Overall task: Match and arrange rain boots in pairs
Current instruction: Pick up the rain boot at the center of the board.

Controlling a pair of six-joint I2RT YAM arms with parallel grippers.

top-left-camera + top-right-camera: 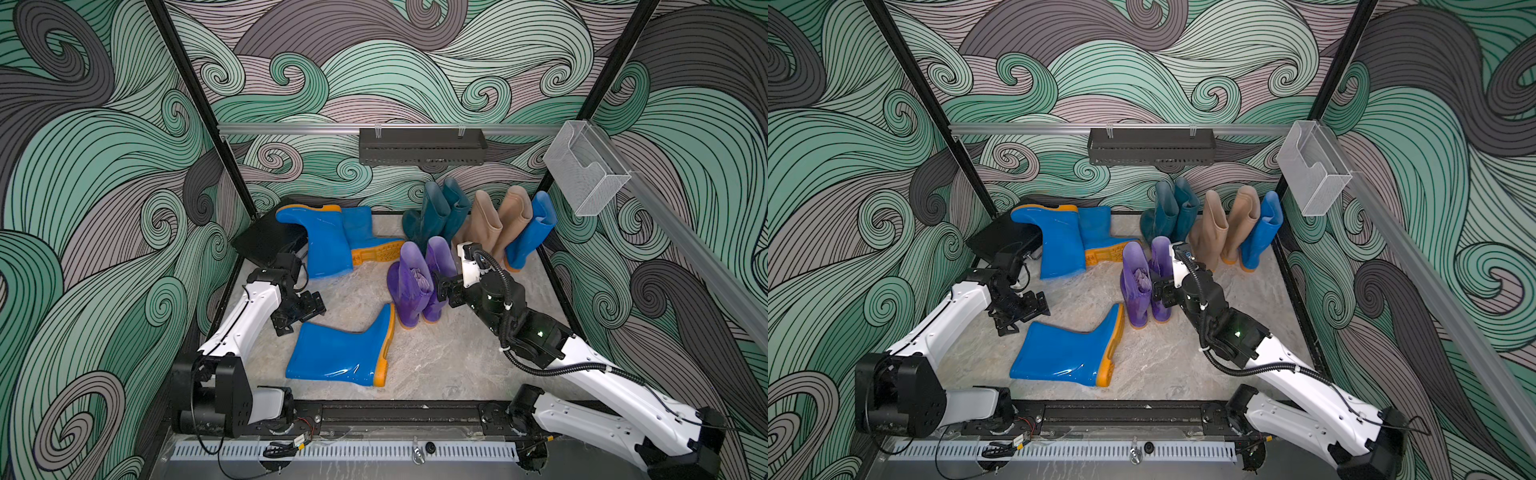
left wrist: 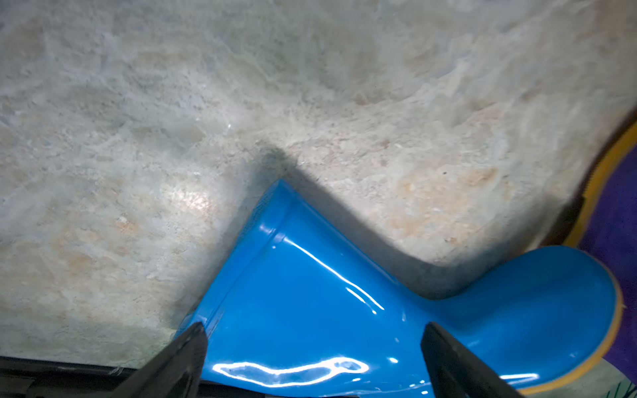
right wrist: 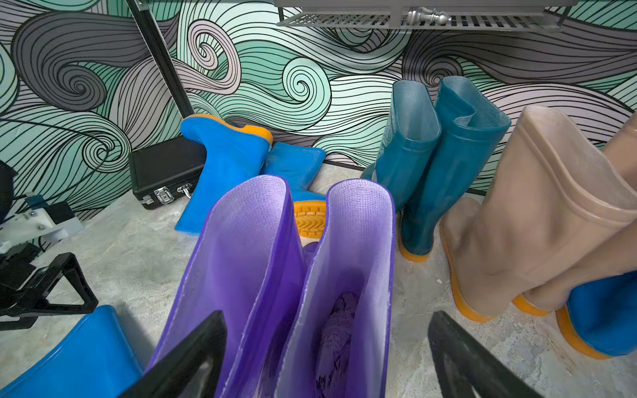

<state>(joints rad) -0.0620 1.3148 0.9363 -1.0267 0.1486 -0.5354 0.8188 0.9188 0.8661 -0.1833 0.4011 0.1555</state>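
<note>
Attention is owed first to the far left, where a black case (image 1: 266, 239) sits in the back corner. Two toppled blue rain boots lie there, one (image 1: 322, 245) against the case and one (image 1: 368, 232) with its orange tread turned outward. Nearer the front, a third blue boot (image 1: 336, 353) lies on its side. The left gripper (image 1: 299, 311) hangs just above its cuff end, jaws spread wide and nothing held.

This boot is judged the next to be lifted. The shaft would best be pinched close to the cuff, where the thin rubber can be flattened; the glossy skin is likely to slip if taken lower. It should be raised until the sole swings underneath, then stood by a blue mate.

At mid-table the purple pair (image 1: 415, 286) stands upright, boots touching. The right gripper (image 1: 446, 291) is held at their cuffs, fully parted and clamped on nothing. Behind stand the teal pair (image 1: 442, 208), the beige pair (image 1: 498, 218) and a lone blue boot (image 1: 534, 228) by the right wall.

Only in the right wrist view are the case's metal latches (image 3: 163, 196) made out. Only in the left wrist view is the cuff seam (image 2: 272, 237) of the lying boot seen, though contact with the fingers cannot be told.
</note>
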